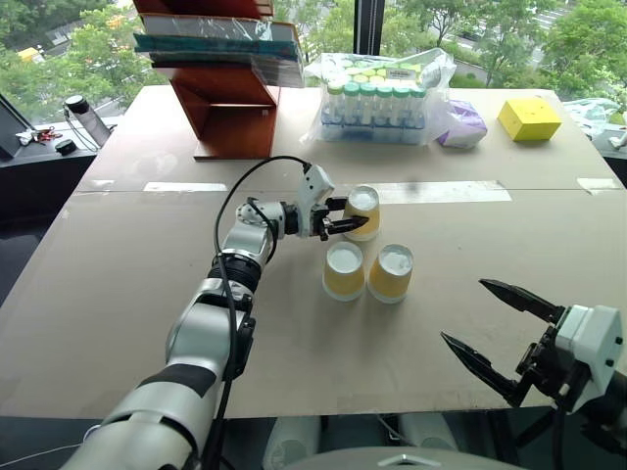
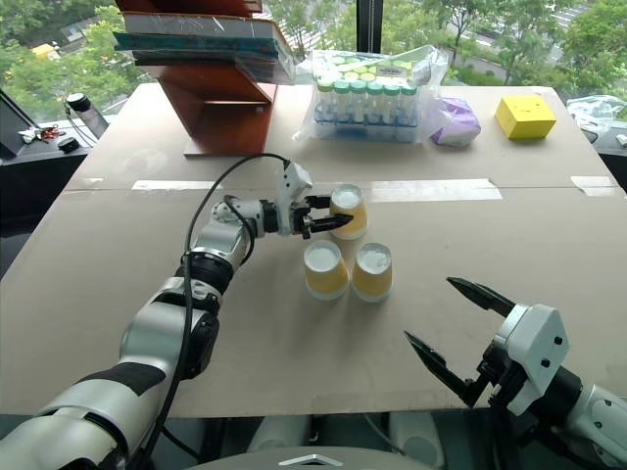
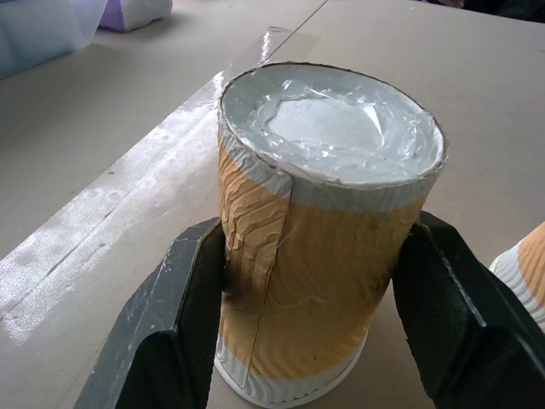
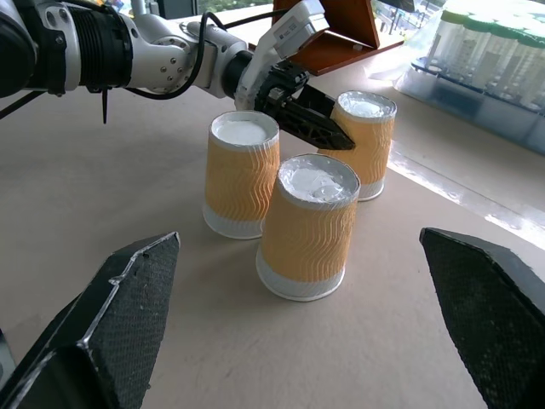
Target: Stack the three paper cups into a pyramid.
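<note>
Fingers (image 3: 196, 324) flanking far cup (image 1: 362, 212), bottle pack (image 1: 377, 98) behind

Large tan table (image 1: 147, 323) with a seam across the middle, patched by strips of clear tape (image 1: 446, 192). Far side: reddish-brown wooden stand (image 1: 227, 108) holding wrapped flat packs (image 1: 220, 44). Next to it a clear-wrapped pack of green-capped small bottles (image 1: 377, 98), then a purple-white bag (image 1: 460, 125), then a yellow box (image 1: 529, 118) near the right corner. Dark side counter (image 1: 39, 157) at far left with a bottle (image 1: 86, 119) and small clutter. Windows behind, black mullion (image 1: 368, 26), green trees outside. Bright daylight, soft shadows.
</note>
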